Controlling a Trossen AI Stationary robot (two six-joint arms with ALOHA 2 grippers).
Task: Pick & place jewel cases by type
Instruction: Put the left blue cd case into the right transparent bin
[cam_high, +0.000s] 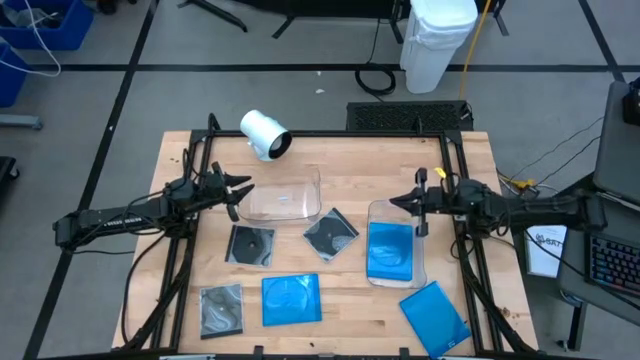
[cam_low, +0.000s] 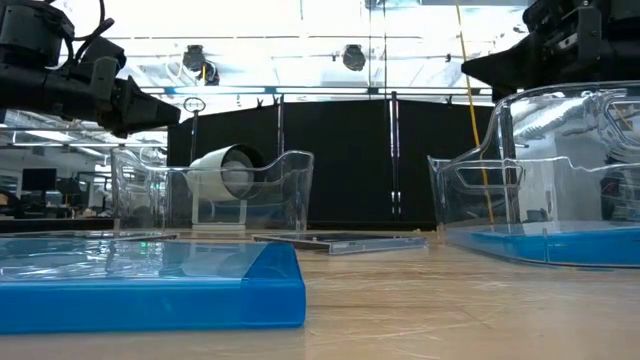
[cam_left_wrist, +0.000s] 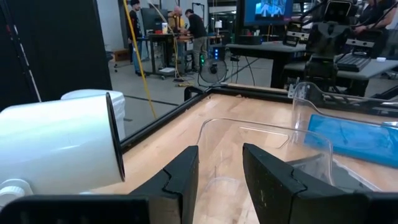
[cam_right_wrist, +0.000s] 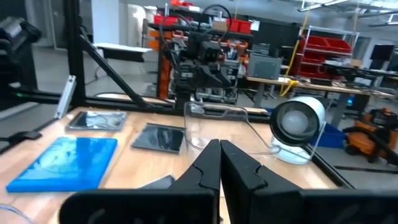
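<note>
Closest to the low camera we see a bright blue jewel case (cam_low: 150, 285), flat and glossy, lying on the wooden table (cam_high: 330, 170). Our left gripper (cam_high: 238, 193) hangs just beside the near wall of the left clear tray (cam_high: 285, 197), its fingers (cam_left_wrist: 183, 177) part-spread with nothing between them. Our right gripper (cam_high: 420, 213) sits over the edge of the right clear tray (cam_high: 395, 250), fingers pressed together and empty.

One blue case (cam_high: 389, 250) already lies in the tray under the right gripper. Two more blue ones (cam_high: 291, 299) (cam_high: 434, 318) lie on the table well beyond either gripper, toward the front edge. Three dark cases showing discs (cam_high: 250, 245) (cam_high: 330, 235) (cam_high: 221, 309) lie out on the wood, none in the left tray; the nearest to the left gripper is just in front of the tray.

We judge the next pick is a dark case for the left arm. These cases are thin, hard and slick, so we should come down square, catch two opposite edges, and lift level to clear the tray's curved rim. A white cylinder (cam_high: 264, 133) lies on its side behind the left gripper; we keep clear of it.
</note>
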